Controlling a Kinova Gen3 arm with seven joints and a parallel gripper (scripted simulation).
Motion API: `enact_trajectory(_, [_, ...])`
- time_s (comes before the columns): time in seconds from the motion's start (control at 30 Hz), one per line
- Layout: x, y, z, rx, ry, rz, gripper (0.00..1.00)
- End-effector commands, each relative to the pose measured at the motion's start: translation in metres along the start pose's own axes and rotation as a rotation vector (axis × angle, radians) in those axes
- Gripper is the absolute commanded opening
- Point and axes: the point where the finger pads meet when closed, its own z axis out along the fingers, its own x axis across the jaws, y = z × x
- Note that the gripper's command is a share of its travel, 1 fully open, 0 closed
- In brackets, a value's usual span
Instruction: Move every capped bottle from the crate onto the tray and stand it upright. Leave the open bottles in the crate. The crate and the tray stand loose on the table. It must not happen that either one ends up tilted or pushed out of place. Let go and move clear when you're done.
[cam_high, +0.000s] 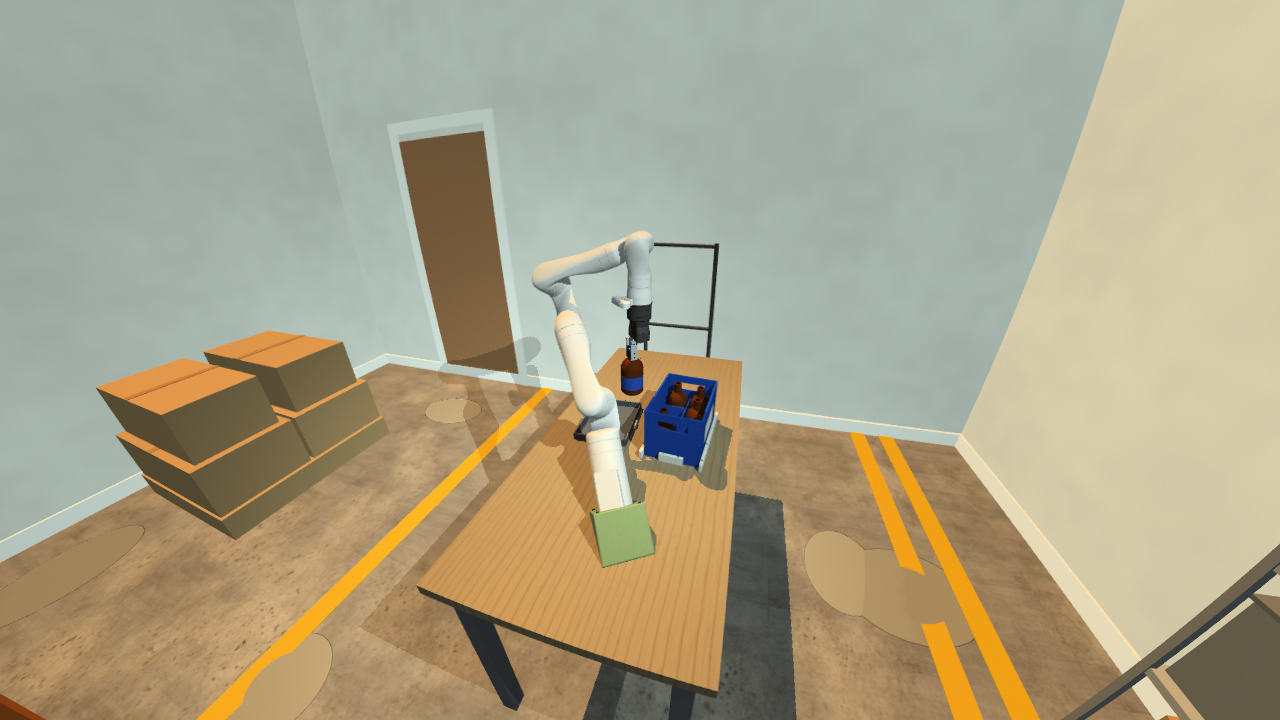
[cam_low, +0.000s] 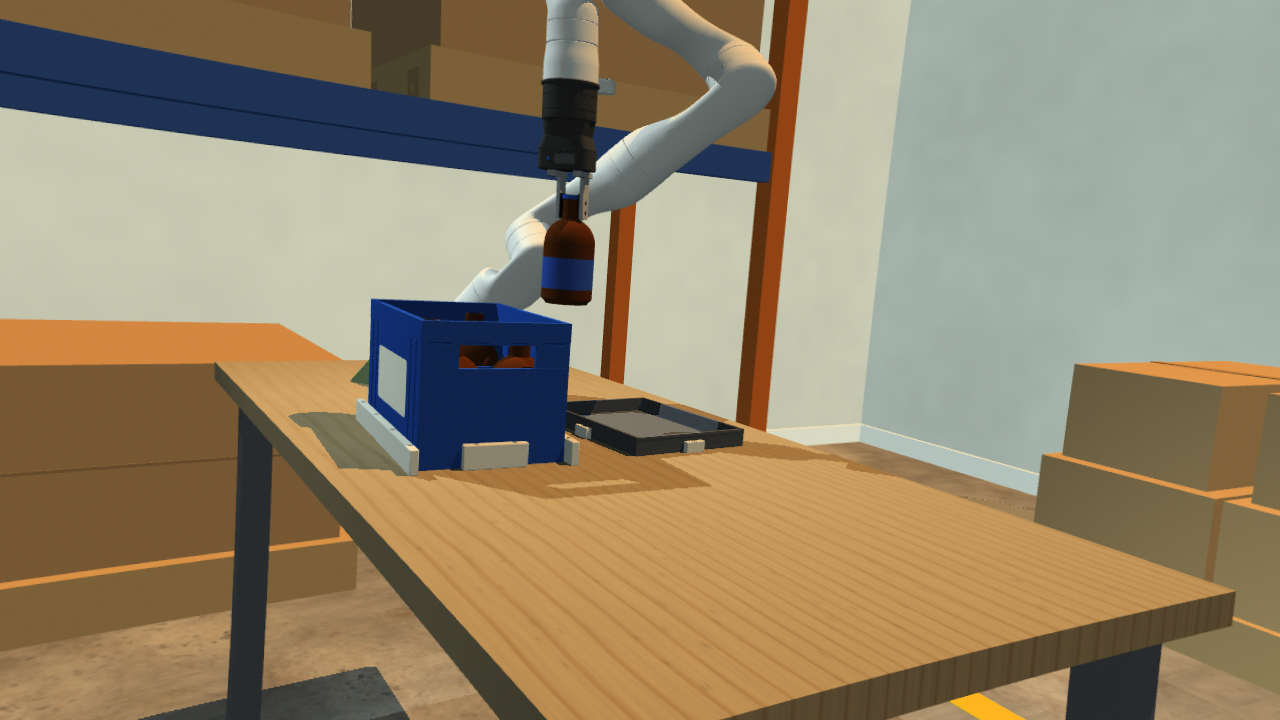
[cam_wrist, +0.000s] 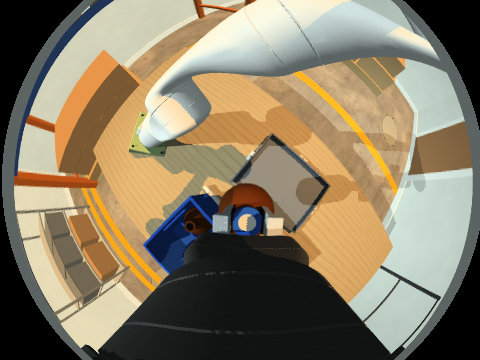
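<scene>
My gripper is shut on the neck of a brown capped bottle with a blue label and a blue cap. The bottle hangs upright in the air, above the gap between the blue crate and the dark tray. It also shows in the top view and from above in the wrist view. The crate holds several brown bottles; their tops are too small to judge. The tray is empty.
The arm's green base sits toward the table's near end, away from the tray. White cleats lie along the crate's foot. A black rack stands behind the table's far end. Stacked cardboard boxes sit on the floor.
</scene>
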Motion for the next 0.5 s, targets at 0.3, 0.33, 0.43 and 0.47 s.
enact_trajectory(0.3, [0.014,-0.016,0.000,-0.009,-0.008,-0.007,0.00])
enact_trajectory(0.33, [0.014,-0.016,0.000,-0.009,-0.008,-0.007,0.00])
enact_trajectory(0.43, [0.017,-0.020,0.000,-0.005,-0.004,-0.003,0.00])
enact_trajectory(0.47, [0.018,-0.021,0.000,-0.005,-0.004,-0.004,0.00])
